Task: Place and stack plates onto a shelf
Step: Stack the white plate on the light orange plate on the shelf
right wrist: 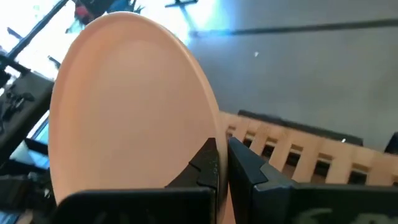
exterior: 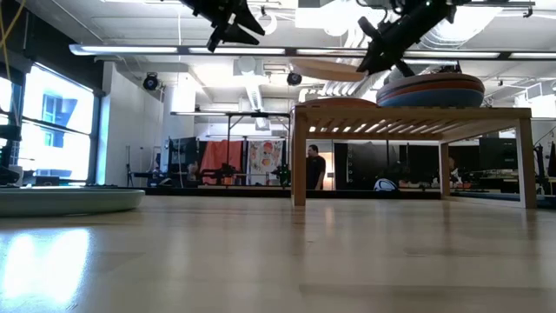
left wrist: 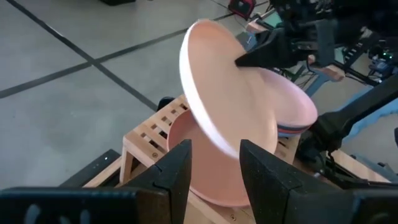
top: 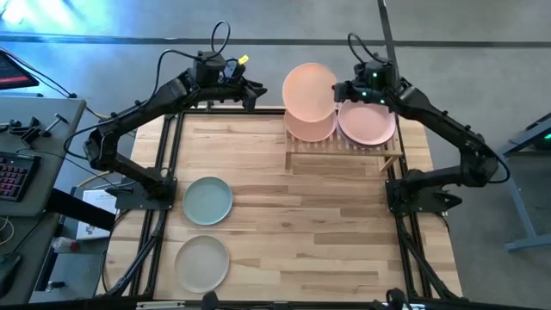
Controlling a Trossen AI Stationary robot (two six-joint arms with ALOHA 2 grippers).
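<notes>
My right gripper (top: 341, 89) is shut on a peach plate (top: 308, 89) and holds it above the left half of the bamboo shelf (top: 344, 148) at the table's far edge. A pinkish plate (top: 312, 129) lies on the slats under it. A stack with a pink plate on top (top: 368, 124) rests on the shelf's right half; a blue rim (exterior: 430, 94) shows in that stack. My left gripper (top: 256, 91) stands open to the left of the held plate, apart from it. A sage green plate (top: 207, 200) and a beige plate (top: 202, 262) lie flat on the table at the near left. My right gripper pinches the peach plate's rim (right wrist: 200, 144) between its two fingers, on the plate's right-hand side. The fingers come from the table's right, slanting a little downward. The plate is lifted clear above the shelf (exterior: 330, 69) and sits tilted in the hold.
Black frame rails (top: 164, 164) run along the table's left and right sides. A bench with tools and a keyboard (top: 17, 164) stands beyond the left edge. Bare plank table (top: 310, 232) lies in front of the shelf. People show in the room far behind the table (exterior: 314, 165).
</notes>
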